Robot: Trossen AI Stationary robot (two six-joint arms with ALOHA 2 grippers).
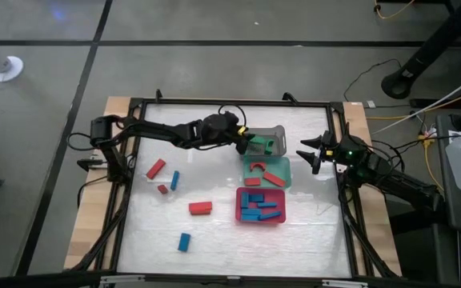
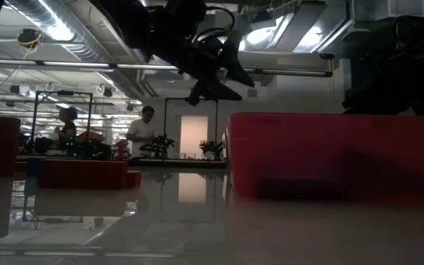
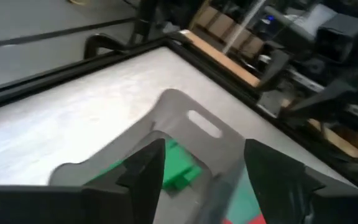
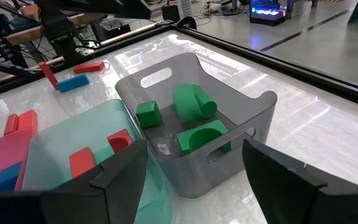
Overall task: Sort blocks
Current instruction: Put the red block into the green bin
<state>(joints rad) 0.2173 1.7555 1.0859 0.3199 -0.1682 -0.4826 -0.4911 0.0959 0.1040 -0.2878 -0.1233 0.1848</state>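
Observation:
My left gripper (image 1: 247,142) (image 3: 204,171) stands open over the near-left rim of the grey tray (image 1: 272,136) (image 3: 185,118), with nothing between its fingers. Green blocks (image 1: 264,145) (image 4: 194,102) (image 3: 178,167) lie on the grey tray's floor. The teal tray (image 1: 282,164) holds red blocks (image 1: 264,174), and the red tray (image 1: 240,206) holds blue blocks (image 1: 261,205). Loose red blocks (image 1: 156,168) (image 1: 200,208) and blue blocks (image 1: 174,180) (image 1: 184,242) are on the table's left half. My right gripper (image 1: 310,152) (image 4: 194,180) waits open at the right edge.
The three trays stand in a row from far to near, right of the table's middle. A black frame (image 1: 134,160) borders the white table top. In the low view the red tray (image 2: 330,154) fills the right side, and people stand in the room behind.

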